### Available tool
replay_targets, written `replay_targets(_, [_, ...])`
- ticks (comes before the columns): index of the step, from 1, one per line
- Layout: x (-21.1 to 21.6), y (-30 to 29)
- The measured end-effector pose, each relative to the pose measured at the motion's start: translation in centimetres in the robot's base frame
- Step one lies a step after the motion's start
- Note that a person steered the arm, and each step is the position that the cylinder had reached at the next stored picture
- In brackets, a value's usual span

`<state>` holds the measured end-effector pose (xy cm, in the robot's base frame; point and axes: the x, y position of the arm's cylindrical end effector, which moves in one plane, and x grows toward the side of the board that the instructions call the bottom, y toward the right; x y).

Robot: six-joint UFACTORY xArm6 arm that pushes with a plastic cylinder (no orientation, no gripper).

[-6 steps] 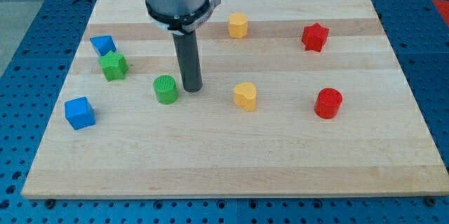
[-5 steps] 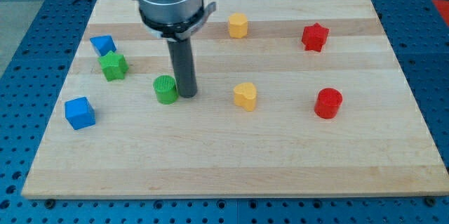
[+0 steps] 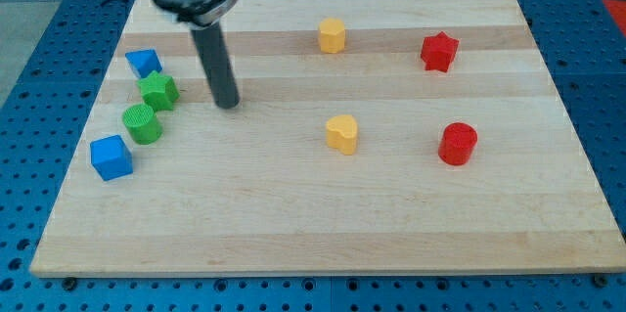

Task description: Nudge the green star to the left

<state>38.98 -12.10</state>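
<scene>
1. Blocks are clustered left of my tip point(image 3: 228, 106): green star point(image 3: 158, 91) near, green cylinder point(image 3: 143, 124) touching below it, blue block point(image 3: 144, 62) above.
2. Rod is held upright; no claw is fitted.

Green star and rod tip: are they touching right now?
Apart. The camera view shows bare wood between my tip and the green star; the tip stands to the star's right in the view.
</scene>
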Motion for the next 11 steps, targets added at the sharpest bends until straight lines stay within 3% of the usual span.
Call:
replay_targets(1, [-1.4,-0.5])
replay_targets(3, [0.0,-2.5])
replay_targets(5, [0.4,-8.0])
replay_targets(9, [4.9,-9.9])
replay_targets(11, [3.1,-11.6])
